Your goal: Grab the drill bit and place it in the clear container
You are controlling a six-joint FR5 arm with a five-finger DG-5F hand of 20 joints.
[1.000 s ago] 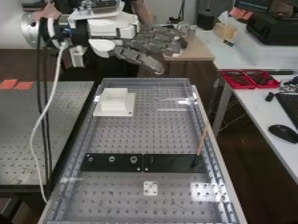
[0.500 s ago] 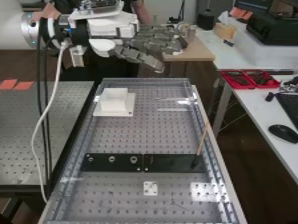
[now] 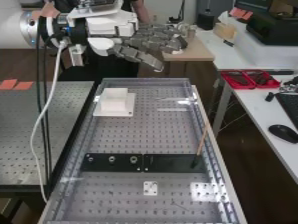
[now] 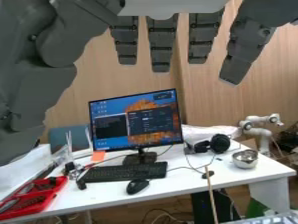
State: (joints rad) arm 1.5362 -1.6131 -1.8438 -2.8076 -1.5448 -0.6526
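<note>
The hand (image 3: 143, 47) is above the far end of the bench, fingers partly curled and holding nothing. In the wrist view the hand's fingers (image 4: 161, 42) hang apart. On the perforated bench lies a black plate (image 3: 171, 163), with three small round metal pieces (image 3: 112, 159) on its left half; I cannot tell whether one is the drill bit. Transparent edges and glare mark a clear object (image 3: 174, 104) at the bench's far right, perhaps the clear container; its outline is hard to make out.
A white square block (image 3: 114, 102) sits at the bench's far left. A thin wooden stick (image 3: 202, 140) rises from the black plate's right end. Red trays (image 3: 249, 80) and a mouse (image 3: 284, 133) are on the right table. The arm's cables hang at the left.
The hand has not moved, its fingers still partly curled. The things on the bench have not moved.
</note>
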